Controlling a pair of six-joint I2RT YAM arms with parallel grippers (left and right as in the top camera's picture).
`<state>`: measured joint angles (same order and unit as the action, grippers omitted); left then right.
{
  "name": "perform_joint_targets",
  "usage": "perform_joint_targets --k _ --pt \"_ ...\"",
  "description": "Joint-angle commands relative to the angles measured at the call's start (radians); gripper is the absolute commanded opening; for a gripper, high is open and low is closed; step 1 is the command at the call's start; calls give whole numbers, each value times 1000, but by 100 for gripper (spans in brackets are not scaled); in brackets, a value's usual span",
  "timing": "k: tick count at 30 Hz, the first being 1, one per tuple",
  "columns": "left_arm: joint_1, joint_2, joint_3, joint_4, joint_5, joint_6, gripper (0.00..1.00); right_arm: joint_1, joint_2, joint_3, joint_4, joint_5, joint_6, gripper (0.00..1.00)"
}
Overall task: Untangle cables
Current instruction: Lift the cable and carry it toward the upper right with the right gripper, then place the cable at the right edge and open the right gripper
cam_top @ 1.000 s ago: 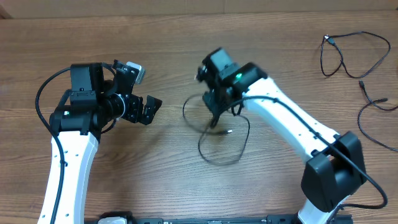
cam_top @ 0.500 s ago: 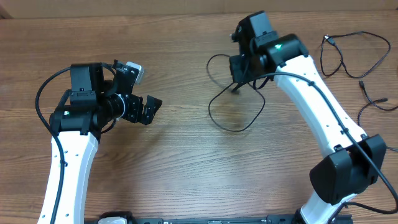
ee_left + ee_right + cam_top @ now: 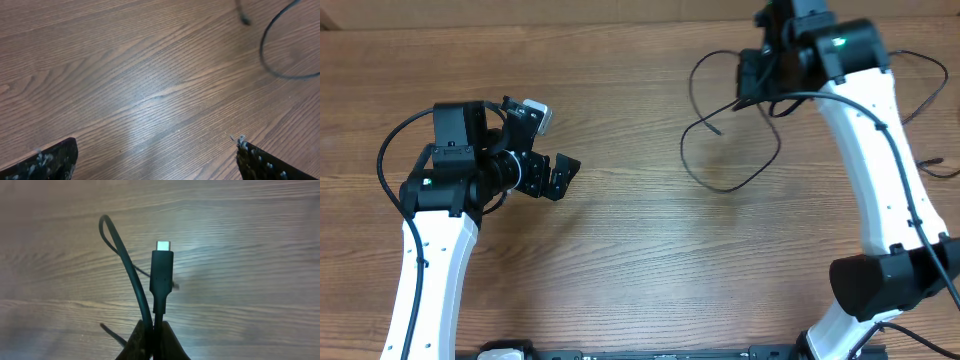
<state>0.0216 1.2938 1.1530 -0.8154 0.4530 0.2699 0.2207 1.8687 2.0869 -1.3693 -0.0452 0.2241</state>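
Note:
My right gripper point(image 3: 757, 82) is shut on a thin black cable point(image 3: 723, 190) and holds it lifted at the back right of the table. The cable's loops hang above the wood. In the right wrist view the fingers point(image 3: 154, 330) pinch two strands of it, and its plug with a silvery end point(image 3: 162, 270) stands up above the fingertips. My left gripper point(image 3: 560, 175) is open and empty at the left. Its view point(image 3: 155, 165) shows bare wood, with a cable loop point(image 3: 265, 50) and a plug end point(image 3: 245, 21) at the top right.
Other thin black cables lie at the far right edge of the table point(image 3: 920, 54), point(image 3: 938, 167), partly hidden behind my right arm. Both arms' white links reach in from the front edge.
My right gripper has carried the cable from the table's centre up and to the right, toward the back right. The loops have trailed along with it. The left arm has not moved.

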Motion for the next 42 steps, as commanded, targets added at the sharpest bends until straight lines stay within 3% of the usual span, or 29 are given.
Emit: perform_joint_targets --k 1,17,42 --pt "2 -19 21 3 15 22 100 -40 -17 72 -21 0 20 4" --pt "2 -19 21 3 15 22 99 -278 -98 82 -101 8 19 4" --pt "2 -19 21 3 14 22 100 -897 -100 82 -165 33 18 4"
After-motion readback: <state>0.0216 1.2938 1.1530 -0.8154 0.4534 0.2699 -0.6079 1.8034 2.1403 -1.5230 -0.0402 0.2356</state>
